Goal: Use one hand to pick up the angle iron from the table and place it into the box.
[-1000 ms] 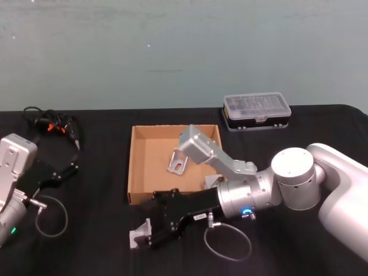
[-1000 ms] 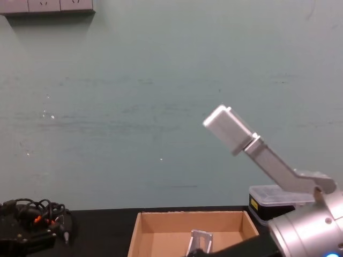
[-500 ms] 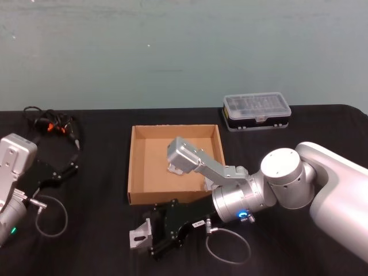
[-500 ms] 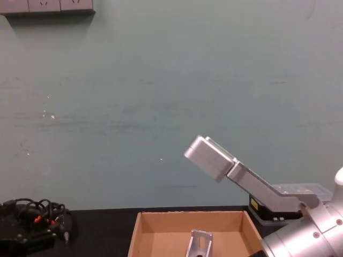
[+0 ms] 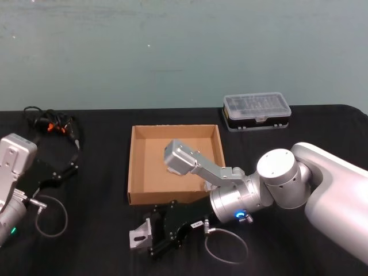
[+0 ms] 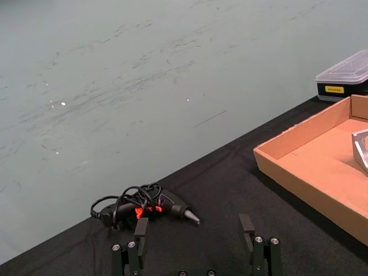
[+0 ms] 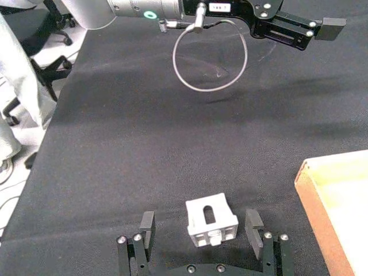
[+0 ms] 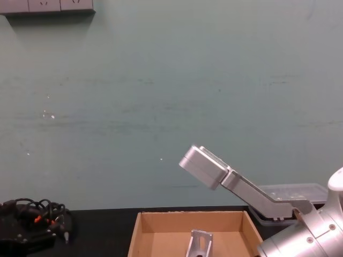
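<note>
Lowered, right tool (image 7: 200,229) straddles slotted silver angle iron (image 7: 211,221).

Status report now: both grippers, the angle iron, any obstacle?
Right gripper open, straddling angle iron on table. Left gripper open, parked. Box close by, path unobstructed.

- The right arm, a thick silver-grey metal limb of cylindrical joints, reaches in from the right side, bent at a rounded elbow, with a boxy silver segment angled up behind the wrist.
- Its black two-fingered right gripper (image 5: 150,234) sits low near the front edge, fingers spread wide apart.
- The left arm rests at the far left; its black left gripper (image 6: 192,230) seems spread too, though little of it shows.
</note>
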